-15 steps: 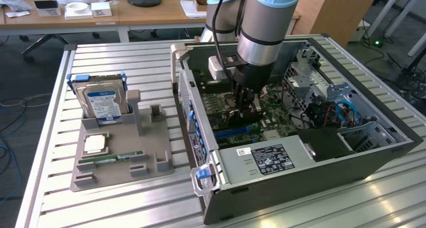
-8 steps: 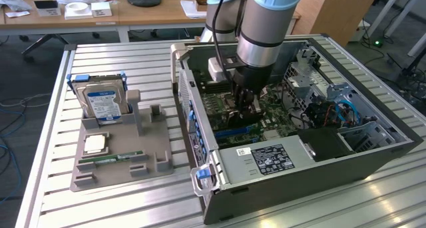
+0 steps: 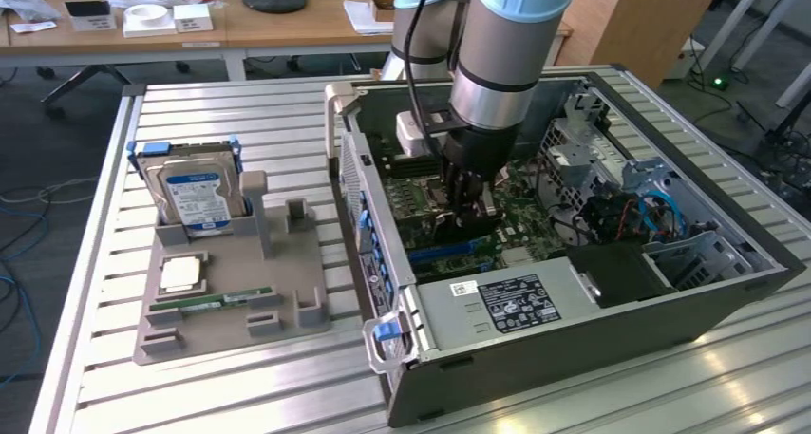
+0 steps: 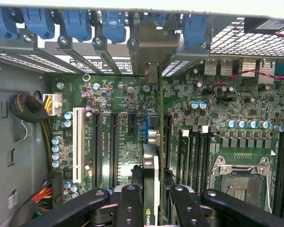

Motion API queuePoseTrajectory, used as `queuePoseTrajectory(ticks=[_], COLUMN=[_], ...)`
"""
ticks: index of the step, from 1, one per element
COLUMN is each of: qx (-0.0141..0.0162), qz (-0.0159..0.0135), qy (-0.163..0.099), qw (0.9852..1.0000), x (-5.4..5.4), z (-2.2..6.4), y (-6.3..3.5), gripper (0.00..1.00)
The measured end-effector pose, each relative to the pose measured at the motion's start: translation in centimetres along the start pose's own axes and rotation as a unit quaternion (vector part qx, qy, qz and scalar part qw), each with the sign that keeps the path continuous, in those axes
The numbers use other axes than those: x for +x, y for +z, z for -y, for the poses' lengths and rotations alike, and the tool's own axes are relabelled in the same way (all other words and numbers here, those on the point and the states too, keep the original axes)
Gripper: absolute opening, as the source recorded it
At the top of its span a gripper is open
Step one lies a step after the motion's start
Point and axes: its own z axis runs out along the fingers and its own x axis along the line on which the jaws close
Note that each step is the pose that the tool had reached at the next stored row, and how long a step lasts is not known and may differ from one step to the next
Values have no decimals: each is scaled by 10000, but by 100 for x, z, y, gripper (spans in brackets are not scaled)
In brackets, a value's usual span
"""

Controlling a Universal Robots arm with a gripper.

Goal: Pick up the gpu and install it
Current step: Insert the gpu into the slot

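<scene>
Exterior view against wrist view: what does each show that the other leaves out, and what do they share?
Exterior view: the gray tray beside the open case, carrying the hard drive and memory stick. Wrist view: the white slot and the processor socket. Shared: the gpu, gripped edge-on in the tool over the motherboard.

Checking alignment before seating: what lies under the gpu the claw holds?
Under the thin green-and-black gpu card, gripped edge-on by the black claw, the green motherboard shows a blue slot flanked by black slots. The card covers the slot's remaining length.
</scene>
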Motion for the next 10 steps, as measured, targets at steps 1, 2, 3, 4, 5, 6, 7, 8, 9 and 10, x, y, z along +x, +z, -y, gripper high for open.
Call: queuePoseTrajectory(ticks=[1, 2, 3, 4, 5, 6, 7, 8, 9, 10], qx=[0, 0, 0, 1, 1, 0, 0, 0, 0, 0], qz=[0, 0, 2, 3, 2, 0, 0, 0, 0, 1], qy=[0, 0, 0, 0, 0, 0, 0, 0, 0, 0], qw=[10000, 10000, 10000, 10000, 10000, 10000, 10000, 10000, 10000, 10000], x=[0, 0, 0, -1, 0, 0, 1, 1, 0, 0], z=[0, 0, 0, 0, 0, 0, 0, 0, 0, 0], y=[0, 0, 4, 13, 20, 24, 24, 25, 25, 25], gripper=[27, 27, 27, 27, 27, 27, 27, 27, 27, 27])
